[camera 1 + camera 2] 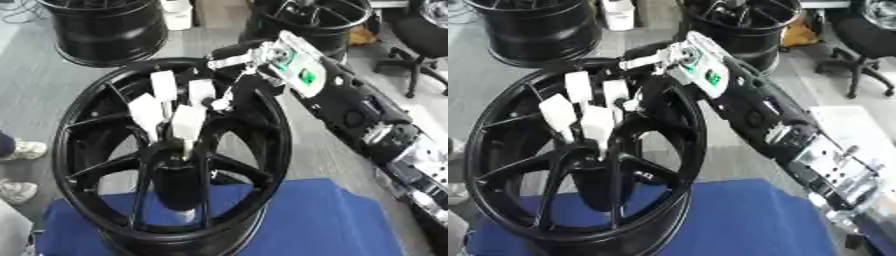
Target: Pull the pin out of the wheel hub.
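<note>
A black spoked wheel hub [87,130] stands tilted on a blue mat [332,220]. My right arm comes in from the right, and my right hand [175,107] reaches down over the spokes to the hub's centre. Its fingers [186,122] converge on one of four pins with white block tops that stand in the hub's centre. The pin's lower end is hidden inside the hub. My left hand shows in neither view.
Two more black wheels stand on the floor behind, one at back left [105,30] and one at back middle [319,20]. An office chair [420,40] is at the far right. A person's shoes [22,150] show at the left edge.
</note>
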Motion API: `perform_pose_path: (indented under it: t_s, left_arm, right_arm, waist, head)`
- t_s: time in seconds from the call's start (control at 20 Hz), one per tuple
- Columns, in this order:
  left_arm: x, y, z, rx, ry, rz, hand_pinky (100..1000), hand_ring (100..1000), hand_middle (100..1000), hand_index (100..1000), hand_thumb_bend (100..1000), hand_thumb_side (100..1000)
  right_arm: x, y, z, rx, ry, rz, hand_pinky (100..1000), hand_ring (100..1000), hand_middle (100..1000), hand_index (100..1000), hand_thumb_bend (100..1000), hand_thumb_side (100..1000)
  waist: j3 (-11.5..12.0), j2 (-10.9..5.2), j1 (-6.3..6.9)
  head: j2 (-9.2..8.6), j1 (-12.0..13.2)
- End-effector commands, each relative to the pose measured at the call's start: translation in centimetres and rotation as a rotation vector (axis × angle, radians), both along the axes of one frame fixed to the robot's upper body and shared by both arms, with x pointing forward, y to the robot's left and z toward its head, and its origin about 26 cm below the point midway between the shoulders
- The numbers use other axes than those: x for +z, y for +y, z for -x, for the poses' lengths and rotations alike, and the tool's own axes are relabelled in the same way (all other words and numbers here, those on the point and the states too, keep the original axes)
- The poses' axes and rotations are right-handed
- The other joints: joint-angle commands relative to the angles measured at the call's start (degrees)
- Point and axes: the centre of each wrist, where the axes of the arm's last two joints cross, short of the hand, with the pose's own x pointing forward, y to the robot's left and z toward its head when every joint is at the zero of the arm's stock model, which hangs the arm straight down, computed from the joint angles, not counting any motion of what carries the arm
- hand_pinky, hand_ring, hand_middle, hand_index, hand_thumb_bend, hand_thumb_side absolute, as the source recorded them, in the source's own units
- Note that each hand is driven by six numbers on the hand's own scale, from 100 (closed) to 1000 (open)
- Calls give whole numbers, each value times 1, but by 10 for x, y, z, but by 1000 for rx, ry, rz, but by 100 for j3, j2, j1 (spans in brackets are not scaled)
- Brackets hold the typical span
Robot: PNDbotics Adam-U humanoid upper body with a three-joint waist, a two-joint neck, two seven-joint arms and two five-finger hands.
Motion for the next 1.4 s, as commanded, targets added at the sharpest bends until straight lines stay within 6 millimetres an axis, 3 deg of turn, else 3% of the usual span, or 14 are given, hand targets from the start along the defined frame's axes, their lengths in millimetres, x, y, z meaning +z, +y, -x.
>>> perform_pose_path:
  t_s: [0.05, 0.15, 0.45, 0.75, 0.95, 1.2, 1.4]
  left_arm:
    - [7, 0, -2, -7, -23, -8, 728, 959, 647, 648, 625, 648]
    - [7, 0, -2, -7, -23, -8, 729, 960, 648, 648, 625, 648]
    - [7, -1, -2, -9, -23, -8, 729, 961, 647, 648, 625, 648]
    - [7, 0, -2, -8, -22, -8, 729, 961, 647, 649, 626, 648]
    - [6, 1, -2, -5, -19, -10, 728, 962, 647, 648, 626, 648]
    - [6, 4, 0, 9, -11, -17, 728, 962, 647, 649, 626, 648]
    - [7, 7, 1, 27, -12, -23, 728, 963, 646, 649, 626, 648]
  right_arm:
    - [10, -4, -2, 119, -23, 92, 844, 829, 644, 943, 100, 357]
    - [12, -4, -2, 119, -28, 83, 833, 801, 554, 927, 100, 259]
    - [17, -6, -2, 105, -77, 5, 788, 711, 376, 874, 100, 242]
    - [35, -12, -2, 96, -131, -68, 786, 703, 364, 864, 100, 232]
    - [62, -28, 2, 76, -174, -118, 790, 705, 363, 865, 100, 222]
    - [119, -80, 22, -26, -320, -272, 792, 701, 352, 863, 100, 200]
    - [144, -158, 56, -201, -449, -452, 782, 690, 341, 859, 100, 212]
  waist:
    - [-5, -54, 34]
    - [-8, -52, 36]
    - [-7, -45, 41]
    - [-15, -57, 33]
    - [-35, -79, 12]
    - [-137, -116, -46]
    - [-235, -126, -87]
  head:
    - [-34, -13]
    - [-34, -15]
    - [-34, -27]
    - [-20, -27]
    - [-5, -9]
    - [17, 84]
    - [13, 200]
